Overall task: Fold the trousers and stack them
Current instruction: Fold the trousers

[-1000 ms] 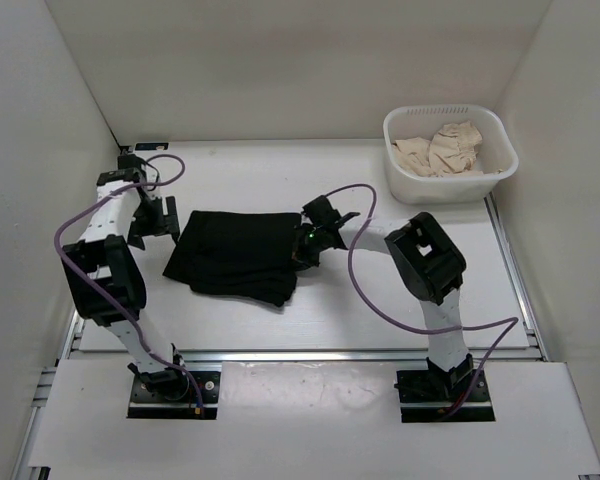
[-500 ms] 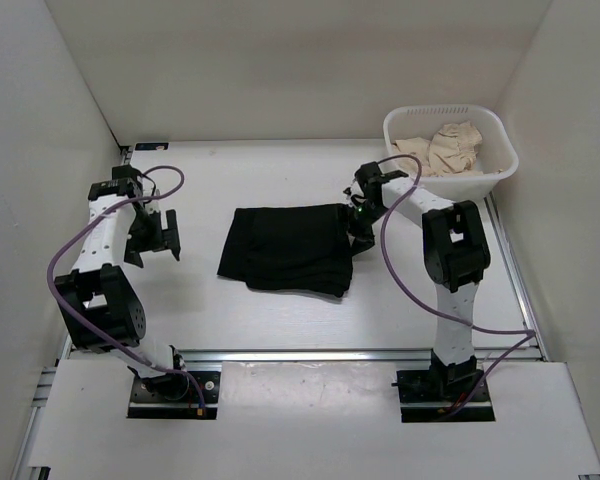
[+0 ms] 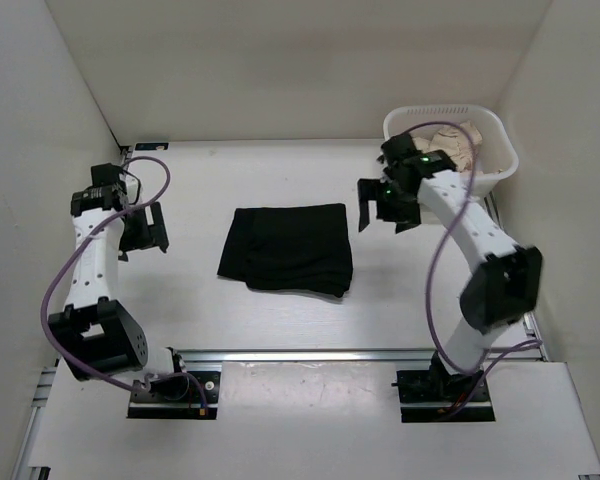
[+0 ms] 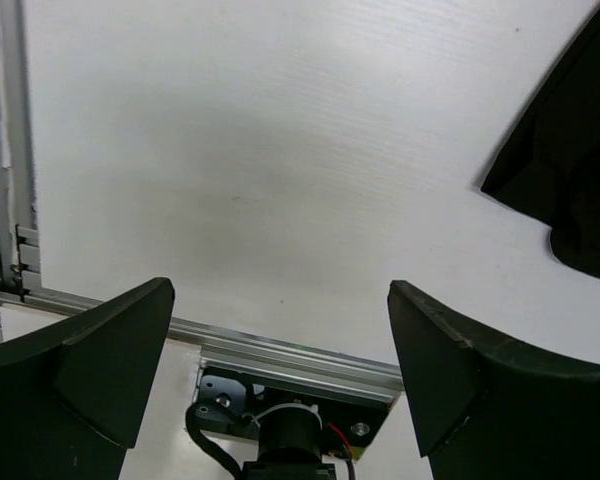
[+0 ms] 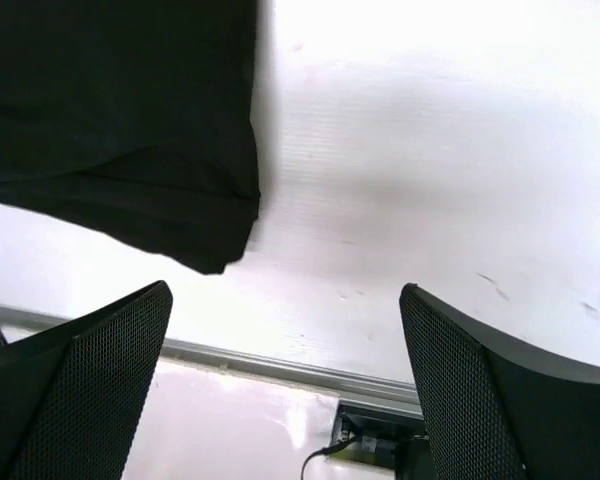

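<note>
The left arm and right arm are white links between bulky black joints, each trailed by a looping purple cable down to a black base plate, with a green light near the right wrist, smooth dark left fingers and mesh-textured right fingers.

White matte table top across the middle of the frame. Boxed in by plain white walls: back wall along the top, left wall, right wall. Aluminium rail along the near edge, white board below it. White plastic basket at upper right. Soft, even light, faint shadows.
</note>
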{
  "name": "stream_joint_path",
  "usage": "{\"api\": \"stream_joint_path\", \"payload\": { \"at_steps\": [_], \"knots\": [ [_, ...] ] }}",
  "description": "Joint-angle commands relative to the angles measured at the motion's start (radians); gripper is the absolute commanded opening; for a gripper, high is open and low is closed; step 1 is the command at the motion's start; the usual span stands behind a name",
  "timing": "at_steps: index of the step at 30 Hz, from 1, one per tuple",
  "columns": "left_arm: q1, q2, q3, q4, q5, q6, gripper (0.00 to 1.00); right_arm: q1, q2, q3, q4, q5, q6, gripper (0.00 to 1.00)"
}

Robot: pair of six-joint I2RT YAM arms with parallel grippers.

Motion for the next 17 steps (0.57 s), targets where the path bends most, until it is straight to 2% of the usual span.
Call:
{"api": "stream_joint_path", "payload": {
  "at_steps": [1, 5, 17],
  "knots": [
    [0.007, -0.085, -0.001, 0.052, -0.04, 0.0, 1.0, -0.033, -0.173, -0.015, -0.073, 0.164, 0.051, 0.99],
    [0.007, -0.094, -0.023, 0.061, -0.074, 0.0, 1.0, -0.064, -0.292, -0.051, -0.063, 0.24, 0.069, 0.99],
    [0.007, -0.112, -0.032, 0.061, -0.083, 0.0, 1.0, -0.064, -0.377, -0.106, -0.008, 0.251, 0.069, 0.99]
  ]
}}
